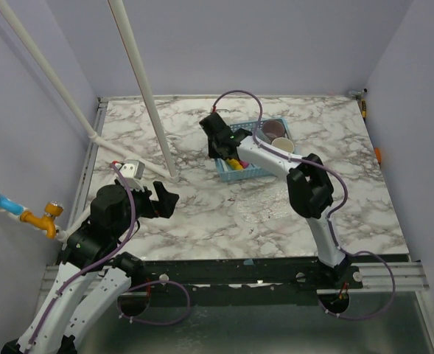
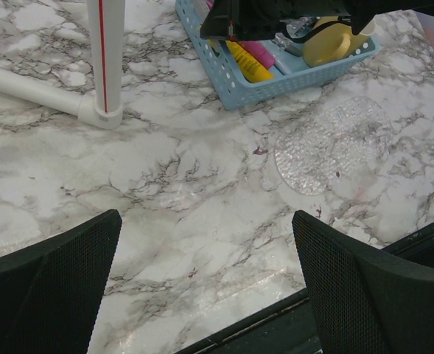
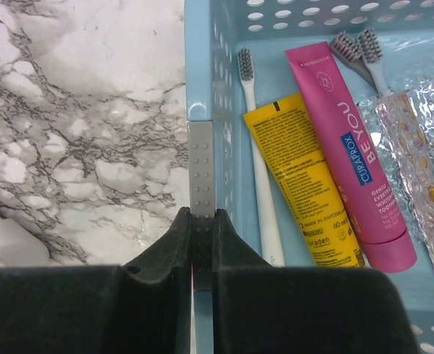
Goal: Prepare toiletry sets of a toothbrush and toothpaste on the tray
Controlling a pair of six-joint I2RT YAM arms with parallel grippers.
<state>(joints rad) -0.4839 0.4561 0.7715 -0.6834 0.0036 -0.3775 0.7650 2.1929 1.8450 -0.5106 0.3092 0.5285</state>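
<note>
Jaws of right gripper [image 3: 202,228] almost closed, pinching left wall of blue basket [image 3: 224,44] | jaws of left gripper [image 2: 205,280] spread wide, holding nothing, above marble surface [image 2: 202,184] at near left | yellow tube [image 3: 305,184], pink tube [image 3: 353,147], pale brush [image 3: 261,169] flat inside basket, side by side

White-and-black jointed left arm [image 1: 106,221] and right arm [image 1: 309,188], each trailing a looping lilac cable [image 1: 239,91]; left gripper [image 2: 205,221] fingers [image 2: 47,287] black, mesh-textured.
</note>
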